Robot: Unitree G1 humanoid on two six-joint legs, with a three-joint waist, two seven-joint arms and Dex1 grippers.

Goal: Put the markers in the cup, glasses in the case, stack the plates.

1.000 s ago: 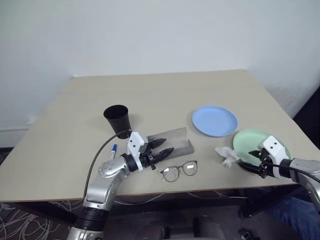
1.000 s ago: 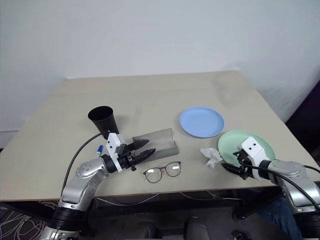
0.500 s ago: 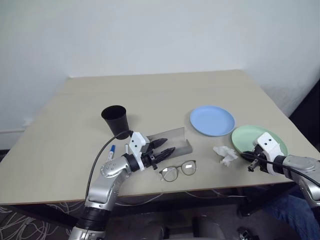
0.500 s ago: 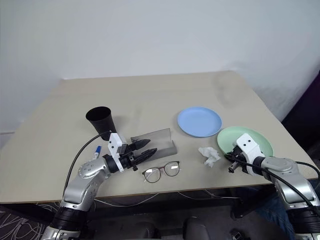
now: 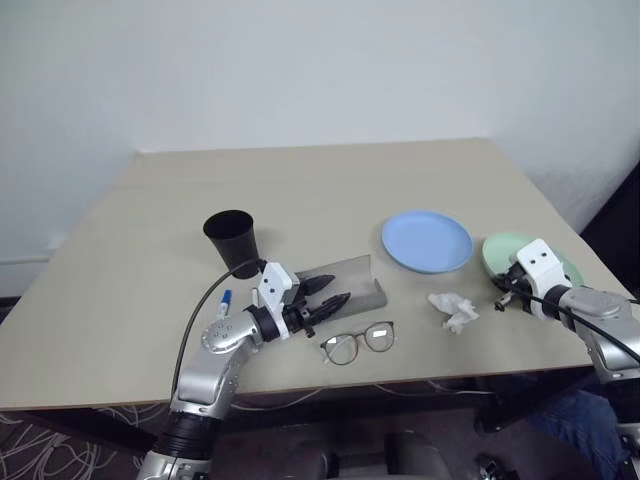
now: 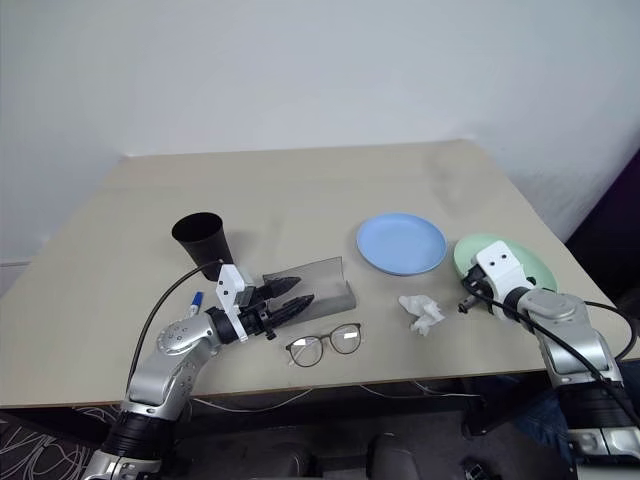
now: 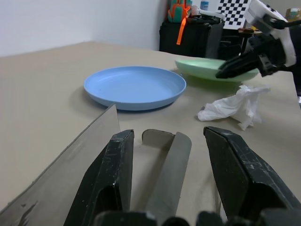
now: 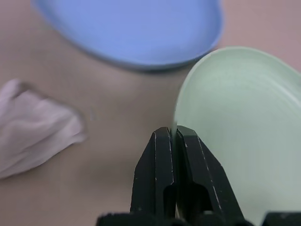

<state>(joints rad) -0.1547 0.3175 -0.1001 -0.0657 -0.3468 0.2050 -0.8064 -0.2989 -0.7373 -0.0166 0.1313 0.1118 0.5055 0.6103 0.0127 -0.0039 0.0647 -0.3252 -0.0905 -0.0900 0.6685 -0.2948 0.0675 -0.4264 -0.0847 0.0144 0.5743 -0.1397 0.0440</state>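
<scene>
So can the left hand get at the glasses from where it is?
Probably yes. The left hand hangs open just beside the glasses, which lie flat near the table's front edge with nothing between them. The open case sits right at the hand, its front edge between the open fingers.

A beige table (image 5: 300, 190) stands against a plain white wall (image 5: 300, 70).

Glasses (image 5: 358, 342) before case (image 5: 345, 281)

Crumpled white tissue (image 5: 453, 309) on beige table (image 5: 320, 190)
</scene>
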